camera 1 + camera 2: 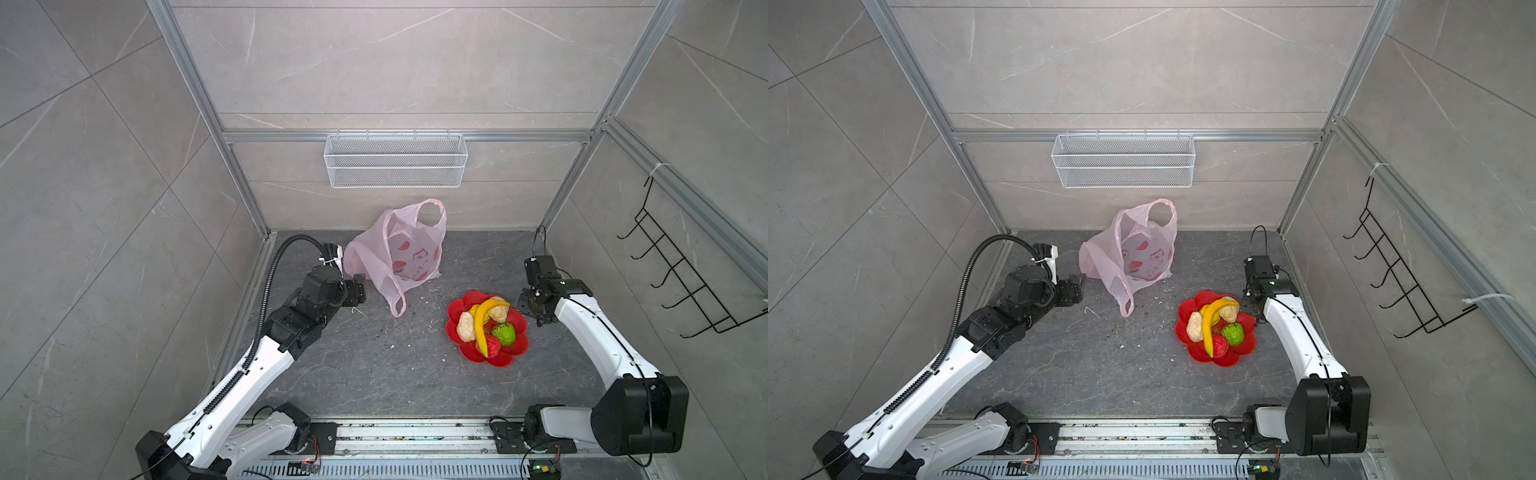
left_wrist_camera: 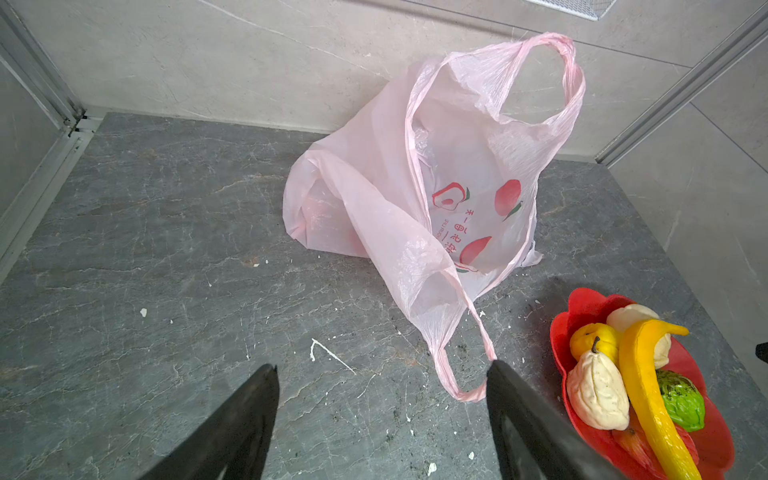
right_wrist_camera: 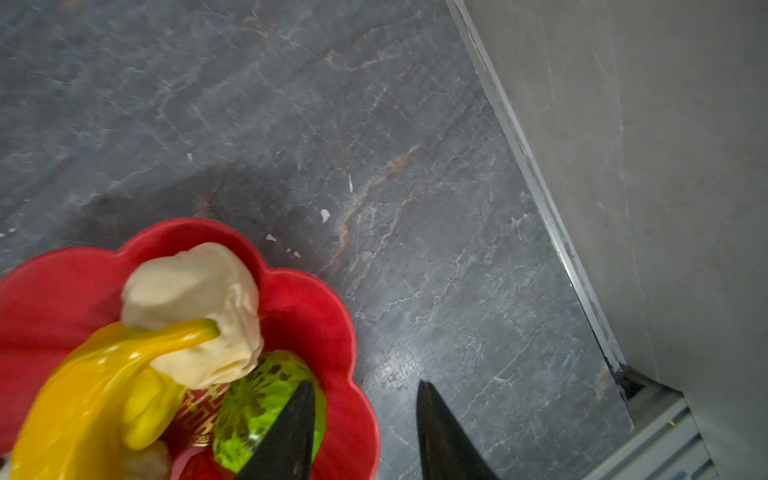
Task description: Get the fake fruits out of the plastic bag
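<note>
Nearest you, the red flower-shaped dish (image 1: 510,360) sits right of middle on the dark table (image 1: 365,374). The fake fruits (image 1: 1207,328) lie in it. The yellow banana (image 1: 482,322) arches over two beige lumps (image 1: 465,327), with the green bumpy ball (image 1: 505,333) and red bumpy ball (image 1: 493,346) beside them. Your right gripper (image 3: 365,383) hangs by the dish's far right rim, jaws partly apart and holding nothing. Across the table, your left gripper (image 2: 382,365) stands wide open, gripping nothing, close to the bag's lower loop handle (image 2: 467,397). Farther back, the plastic bag (image 1: 392,255) slumps by the rear wall, mouth gaping, printed fruit pictures showing through. Above it hangs a white wire basket (image 1: 395,160).
</note>
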Available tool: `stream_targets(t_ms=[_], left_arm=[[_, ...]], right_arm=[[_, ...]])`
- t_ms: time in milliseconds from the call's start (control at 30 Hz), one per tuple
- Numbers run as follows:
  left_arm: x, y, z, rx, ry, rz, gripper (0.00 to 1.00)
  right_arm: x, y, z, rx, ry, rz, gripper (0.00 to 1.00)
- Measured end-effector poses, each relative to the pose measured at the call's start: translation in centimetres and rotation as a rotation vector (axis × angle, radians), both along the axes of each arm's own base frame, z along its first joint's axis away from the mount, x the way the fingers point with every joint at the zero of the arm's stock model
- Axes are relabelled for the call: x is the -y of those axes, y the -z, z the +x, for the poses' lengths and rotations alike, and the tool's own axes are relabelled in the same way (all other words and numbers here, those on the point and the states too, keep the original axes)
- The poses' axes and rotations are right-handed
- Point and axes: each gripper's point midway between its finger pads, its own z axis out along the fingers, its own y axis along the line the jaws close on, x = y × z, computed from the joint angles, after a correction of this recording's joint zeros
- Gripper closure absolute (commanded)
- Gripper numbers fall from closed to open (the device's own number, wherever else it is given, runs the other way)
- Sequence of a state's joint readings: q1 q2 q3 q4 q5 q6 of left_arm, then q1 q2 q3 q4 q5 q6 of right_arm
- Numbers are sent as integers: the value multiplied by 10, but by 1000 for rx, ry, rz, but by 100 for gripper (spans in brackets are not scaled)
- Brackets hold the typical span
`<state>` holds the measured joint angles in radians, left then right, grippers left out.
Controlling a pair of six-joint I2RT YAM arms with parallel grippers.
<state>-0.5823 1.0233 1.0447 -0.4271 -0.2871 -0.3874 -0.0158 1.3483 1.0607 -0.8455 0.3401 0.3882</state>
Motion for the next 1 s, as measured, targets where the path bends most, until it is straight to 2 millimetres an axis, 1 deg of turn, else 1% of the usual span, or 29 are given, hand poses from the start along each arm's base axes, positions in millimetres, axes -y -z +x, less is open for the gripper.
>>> stream_targets(t_ms=[133,333,433,600,833,1000], left_arm=[[-1,2,-1,-4,-1,3,20],[-4,7,-3,-13,-5,9,19],[-6,7,-6,-11,-6,8,19],[-8,5,-9,-2,-8,2,19],[-9,7,-10,-6,-8,3,19],[-10,5,-12,0,-8,-1,19]], right_arm=[[16,26,-7,-55,48,19,62],[18,57,-11,-128,51,28,62],[17,67,-18,-153,52,28,62],[16,76,-25,-171,52,30,62],[16,76,-23,-165,51,34,62],[14,78,-23,-168,48,45,62]])
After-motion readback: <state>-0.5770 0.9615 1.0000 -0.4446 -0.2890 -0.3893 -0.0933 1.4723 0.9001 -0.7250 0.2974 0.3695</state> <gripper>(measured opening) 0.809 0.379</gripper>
